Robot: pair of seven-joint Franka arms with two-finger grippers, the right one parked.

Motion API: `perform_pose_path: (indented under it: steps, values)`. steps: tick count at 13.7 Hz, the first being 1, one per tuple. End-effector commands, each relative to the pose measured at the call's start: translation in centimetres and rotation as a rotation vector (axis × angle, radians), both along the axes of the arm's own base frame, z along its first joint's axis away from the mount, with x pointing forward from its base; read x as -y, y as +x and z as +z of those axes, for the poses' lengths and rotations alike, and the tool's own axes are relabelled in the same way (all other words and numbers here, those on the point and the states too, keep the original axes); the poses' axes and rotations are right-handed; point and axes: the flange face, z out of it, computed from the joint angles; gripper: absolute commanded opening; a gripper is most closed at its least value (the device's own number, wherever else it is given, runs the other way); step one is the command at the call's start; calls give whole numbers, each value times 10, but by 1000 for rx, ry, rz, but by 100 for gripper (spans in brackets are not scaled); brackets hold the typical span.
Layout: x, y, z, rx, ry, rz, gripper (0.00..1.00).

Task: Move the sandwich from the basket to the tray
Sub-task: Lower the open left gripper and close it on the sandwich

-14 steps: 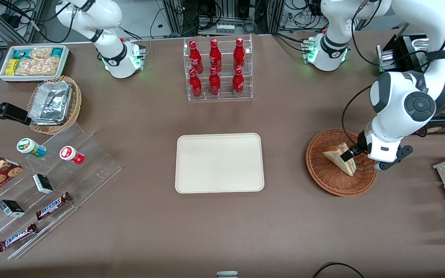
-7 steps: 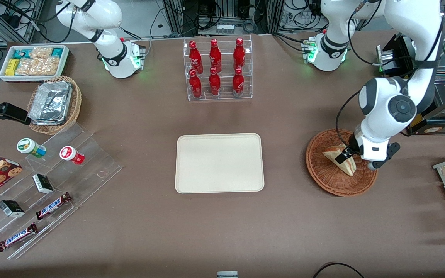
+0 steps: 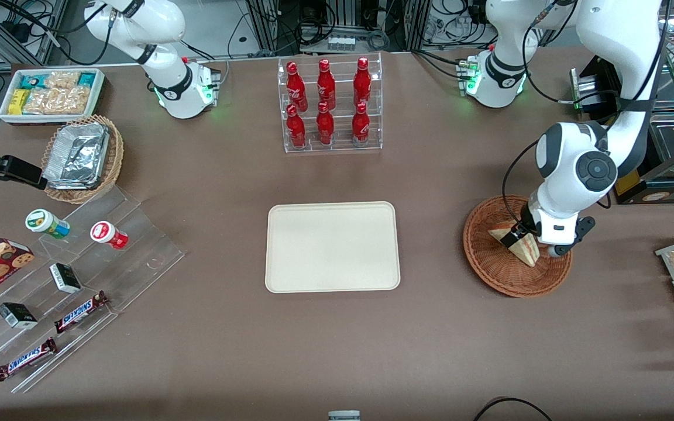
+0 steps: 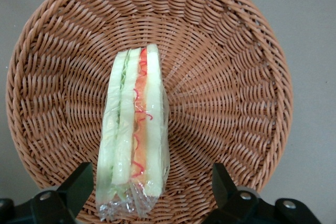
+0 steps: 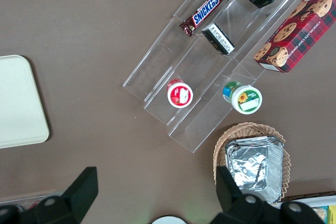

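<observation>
gripper (image 4: 147,192) with fingers (image 4: 79,184) spread, straddling the upright sandwich (image 4: 135,135) in the basket (image 4: 231,93), well apart from the tray (image 3: 332,246).

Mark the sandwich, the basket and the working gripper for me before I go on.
sandwich (image 4: 135,129): left wrist view, on its layered cut edge.
basket (image 3: 492,270): front view, on its woven wall nearest the camera.
gripper (image 4: 149,184): left wrist view, open, midway between its fingertips, astride the sandwich's wrapped end.

The sandwich (image 4: 135,135) lies in the basket (image 4: 236,98), the claw (image 4: 149,192) astride it.
</observation>
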Motion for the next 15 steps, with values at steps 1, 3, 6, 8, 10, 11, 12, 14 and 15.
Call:
perform_pose_path:
  steps: [1,3,6,8,10,11,12,14,15]
  values:
    - [2,-4,-4,8,10,8,100]
    - [2,-4,-12,-4,12,9,99]
    - [-1,-5,-16,-11,13,14,53]
    - [-1,-5,-16,-11,13,12,0]
    - [-1,-4,-15,-8,26,-5,0]
    - [-1,-4,-14,-9,38,-17,0]
    - [-1,-3,-11,-8,40,-22,0]
    - [-1,-4,1,-10,43,-24,0]
    - [0,-5,11,-17,53,-36,0]
